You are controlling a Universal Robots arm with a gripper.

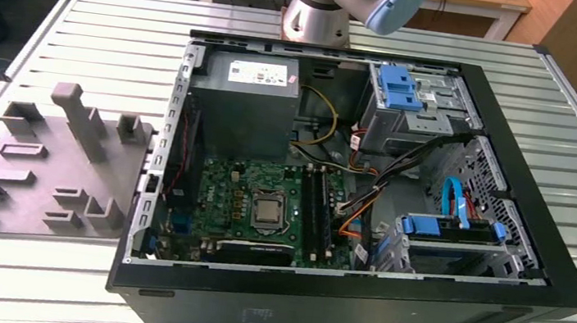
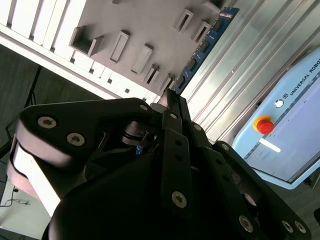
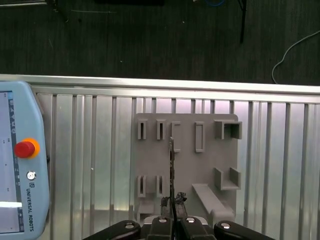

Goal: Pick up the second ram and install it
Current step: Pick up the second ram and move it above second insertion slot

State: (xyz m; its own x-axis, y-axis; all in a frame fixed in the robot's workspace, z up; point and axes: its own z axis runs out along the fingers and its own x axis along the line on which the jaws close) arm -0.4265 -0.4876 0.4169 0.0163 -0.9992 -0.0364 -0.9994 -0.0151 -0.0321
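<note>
My gripper (image 2: 170, 97) is shut on the second ram (image 2: 205, 47), a thin blue-green board with black chips that sticks out past the black fingertips. In the first wrist view the ram (image 3: 171, 165) appears edge-on as a thin dark line running out from the gripper (image 3: 172, 202). It hangs above the grey holder block (image 3: 187, 172), apart from its slots. The holder block (image 1: 45, 173) lies on the table at the exterior view's left. The open computer case (image 1: 359, 302) holds the motherboard with its long black slots (image 1: 316, 206).
A light-blue teach pendant (image 3: 20, 165) with a red stop button (image 2: 264, 125) lies on the slatted aluminium table (image 1: 560, 104) beside the holder. The arm's base (image 1: 318, 16) stands behind the case. Cables and blue drive brackets (image 1: 457, 224) crowd the case at the exterior view's right.
</note>
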